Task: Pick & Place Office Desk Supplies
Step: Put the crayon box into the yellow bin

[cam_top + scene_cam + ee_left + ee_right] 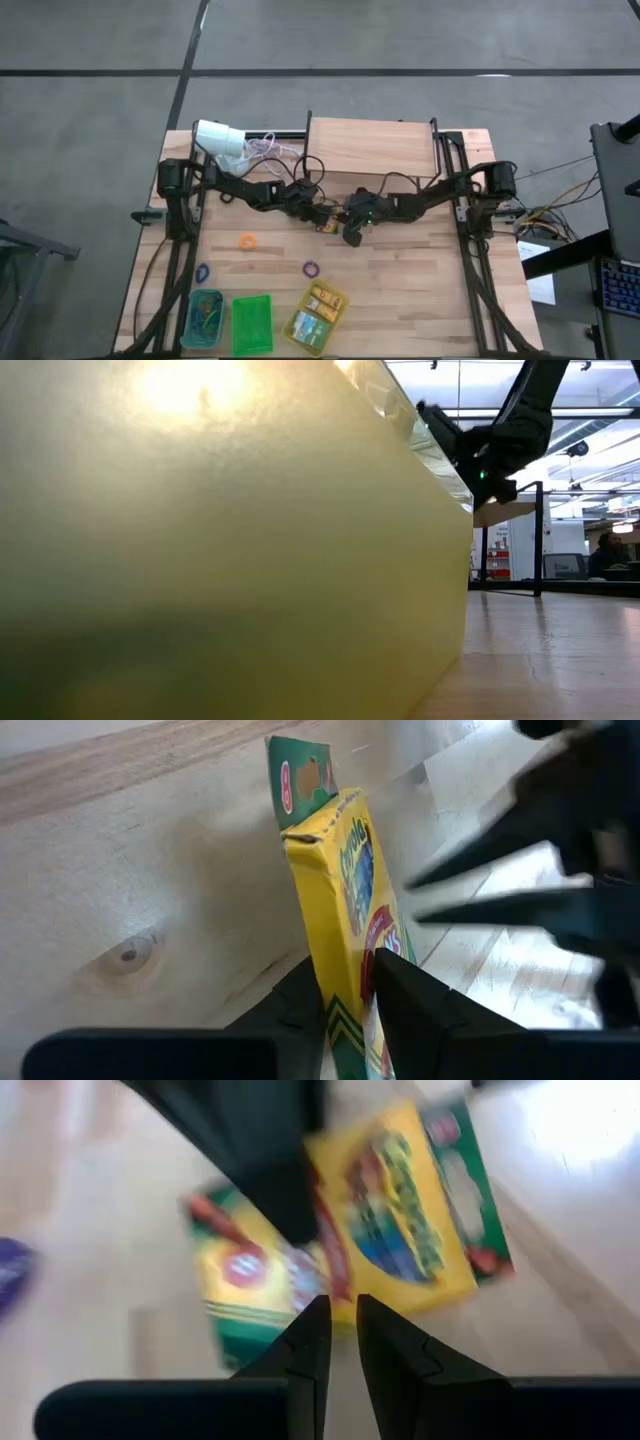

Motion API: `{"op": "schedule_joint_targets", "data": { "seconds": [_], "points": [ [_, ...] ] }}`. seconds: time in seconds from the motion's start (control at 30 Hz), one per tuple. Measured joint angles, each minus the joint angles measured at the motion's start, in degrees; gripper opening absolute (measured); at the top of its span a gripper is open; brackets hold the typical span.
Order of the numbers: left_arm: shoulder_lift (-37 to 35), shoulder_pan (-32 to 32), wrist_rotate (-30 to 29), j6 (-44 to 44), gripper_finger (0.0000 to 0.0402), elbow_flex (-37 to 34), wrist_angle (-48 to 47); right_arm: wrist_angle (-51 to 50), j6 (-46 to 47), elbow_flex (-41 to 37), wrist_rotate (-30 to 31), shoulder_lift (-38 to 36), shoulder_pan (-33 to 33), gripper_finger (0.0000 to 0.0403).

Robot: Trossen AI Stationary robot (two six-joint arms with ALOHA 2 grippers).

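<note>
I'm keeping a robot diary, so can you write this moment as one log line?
left gripper: shut on yellow-and-green cardboard crayon box | right gripper: shut, empty, beside box | place: mid wooden table

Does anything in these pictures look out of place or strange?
Yes. The low view is mostly blocked by a yellow translucent container standing right before the camera. Also, rubber-band loops, one orange and one purple, lie loose on the table, outside the containers.
</note>
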Motion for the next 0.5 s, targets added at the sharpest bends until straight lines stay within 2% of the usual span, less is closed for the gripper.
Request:
{"op": "schedule_joint_targets", "data": {
  "seconds": [0.3, 0.5],
  "points": [
    [-0.06, 0.02, -0.07, -0.02, 0.0055, 0.02, 0.04, -3.57, -2.12, 0.08, 0.01, -7.53, 0.4, 0.0052],
    [-0.1, 0.02, -0.07, -0.07, 0.0037, 0.02, 0.09, -12.03, -2.08, 0.13, 0.08, -12.7, 0.73, 0.0052]
  ]
}}
